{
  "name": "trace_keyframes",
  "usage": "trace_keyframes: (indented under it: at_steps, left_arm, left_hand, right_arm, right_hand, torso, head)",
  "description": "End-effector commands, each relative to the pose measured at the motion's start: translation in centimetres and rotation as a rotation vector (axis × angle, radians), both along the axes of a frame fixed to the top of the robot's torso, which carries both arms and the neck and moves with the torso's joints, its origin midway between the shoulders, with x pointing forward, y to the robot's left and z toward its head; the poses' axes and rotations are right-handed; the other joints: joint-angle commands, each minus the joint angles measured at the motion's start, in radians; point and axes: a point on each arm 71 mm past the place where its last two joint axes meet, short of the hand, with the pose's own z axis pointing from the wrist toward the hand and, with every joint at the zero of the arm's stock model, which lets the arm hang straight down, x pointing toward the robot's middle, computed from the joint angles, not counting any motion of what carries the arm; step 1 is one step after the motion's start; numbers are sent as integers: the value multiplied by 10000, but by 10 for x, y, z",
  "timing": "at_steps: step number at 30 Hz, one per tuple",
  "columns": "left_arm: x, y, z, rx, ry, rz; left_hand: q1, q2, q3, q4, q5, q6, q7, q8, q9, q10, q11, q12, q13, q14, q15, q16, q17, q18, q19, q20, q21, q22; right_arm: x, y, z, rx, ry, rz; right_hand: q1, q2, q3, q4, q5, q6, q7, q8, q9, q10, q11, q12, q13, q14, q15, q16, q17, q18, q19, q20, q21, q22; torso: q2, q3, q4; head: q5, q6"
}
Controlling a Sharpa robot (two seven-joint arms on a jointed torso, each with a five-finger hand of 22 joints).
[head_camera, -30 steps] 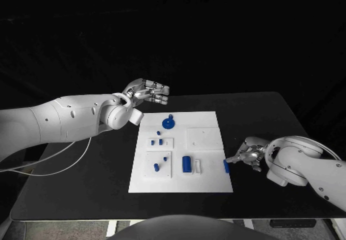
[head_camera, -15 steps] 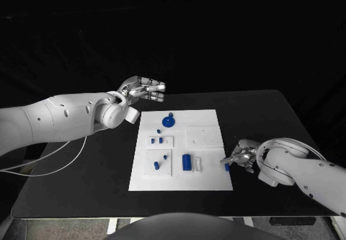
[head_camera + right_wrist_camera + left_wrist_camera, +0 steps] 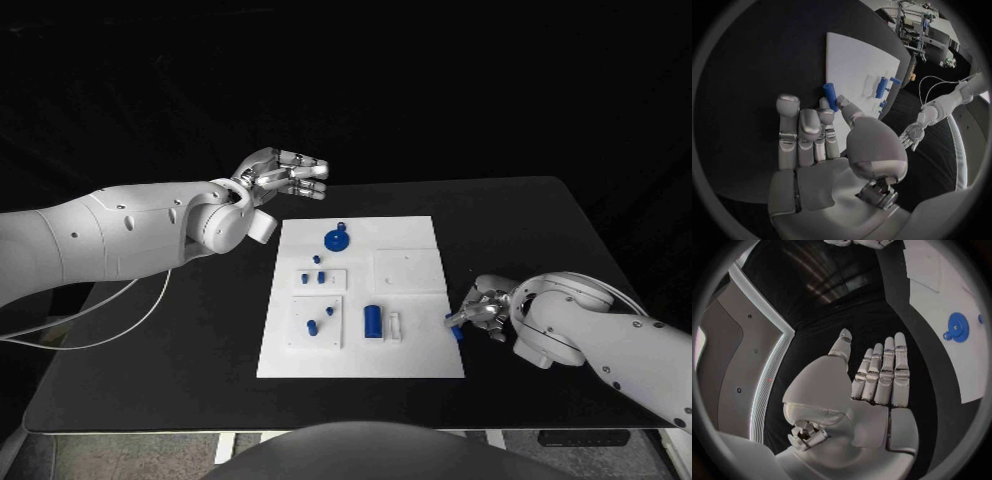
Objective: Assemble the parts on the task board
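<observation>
The white task board on the table carries blue parts. The right robot hand now pinches a blue peg at its right edge. The left robot hand, fingers apart and holding nothing, has risen slightly.

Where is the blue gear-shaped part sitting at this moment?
In the head view the blue gear lies on the task board near its far edge, toward the robot's left, with the raised left hand nearest.

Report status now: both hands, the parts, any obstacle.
Left hand open, raised beyond the task board. Right hand at board's right edge, fingers touching a blue bar; grip unclear. No obstacle seen.
</observation>
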Motion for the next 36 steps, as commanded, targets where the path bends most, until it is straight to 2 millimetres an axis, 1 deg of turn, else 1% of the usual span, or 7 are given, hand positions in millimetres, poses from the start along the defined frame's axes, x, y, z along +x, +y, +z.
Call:
trace_keyframes:
  at_steps: [1,5,7,16,24,27,36]
  left_arm:
    - [0,-1,2,-137,-121,-144]
    - [-1,-1,2,-137,-112,-143]
    - [-1,0,2,-135,-107,-139]
    - [-1,1,2,-125,-100,-105]
    - [0,3,1,-126,-93,-82]
    - [0,3,1,-129,-87,-82]
    - [1,2,1,-139,-73,-103]
  left_hand:
    - [-25,43,-58,-21,-20,-56,8,-12,-13,-20,13,-30,1,-41,20,-37,-5,22,34,46,-28,2]
    - [-24,48,-62,-26,-20,-46,19,-7,-12,-14,16,-29,1,-37,24,-37,-5,26,39,47,-27,3]
    - [-24,48,-62,-26,-20,-46,19,-7,-12,-14,16,-29,1,-37,24,-37,-5,26,39,47,-27,3]
    - [-32,67,-60,-24,-12,-69,29,-8,-13,-18,21,-29,1,-34,26,-37,-4,30,41,50,-28,4]
    - [-62,84,-63,-1,-8,-110,44,-11,-16,-24,30,-30,1,-31,29,-38,-3,32,45,51,-27,4]
    - [-73,99,-57,11,-2,-117,57,-9,-16,-18,33,-30,1,-27,28,-37,-2,35,47,53,-28,4]
    - [-81,104,-58,21,-4,-112,54,-9,-15,-18,34,-30,1,-29,31,-37,-2,35,45,54,-29,4]
  right_arm:
    - [-7,-4,-14,-556,529,87]
    - [-7,-5,-17,-655,582,72]
    - [-7,-7,-17,-669,551,6]
    - [-4,-18,-19,-192,599,-709]
    - [-3,-29,-11,121,312,-1094]
    - [-2,-30,-4,243,124,-1122]
    - [-1,-16,22,638,-419,-766]
  right_hand:
    - [108,175,186,-456,189,115,23,-13,25,-42,-37,22,18,36,-23,-12,12,-92,383,2,24,21]
    - [171,291,226,-909,259,157,44,-15,104,-48,-18,27,25,37,-6,-2,19,-89,377,16,60,55]
    - [159,360,228,-995,278,168,45,-13,132,-45,-24,41,36,40,-4,8,24,-89,377,20,72,66]
    - [-237,466,314,-803,744,353,-73,-4,263,112,-70,108,56,87,-15,117,75,-138,411,15,251,144]
    - [-292,483,334,-754,751,496,-134,-6,346,192,-102,156,86,98,-33,148,77,-171,422,-4,357,193]
    - [-446,516,312,-593,512,504,-164,-15,343,230,-109,161,88,103,-33,164,78,-186,422,-7,415,218]
    - [-471,466,317,-452,499,552,-179,-13,305,256,-116,163,110,101,-39,172,64,-202,416,-16,440,237]
  torso:
    - [3,4,0]
    - [4,5,-3]
    - [4,5,-3]
    - [5,10,-4]
    - [0,2,-20]
    - [-1,-1,-25]
    - [7,1,9]
  head:
    - [23,-27]
    - [29,-46]
    - [29,-46]
    - [30,-52]
    - [53,-48]
    - [63,-54]
    - [55,-36]
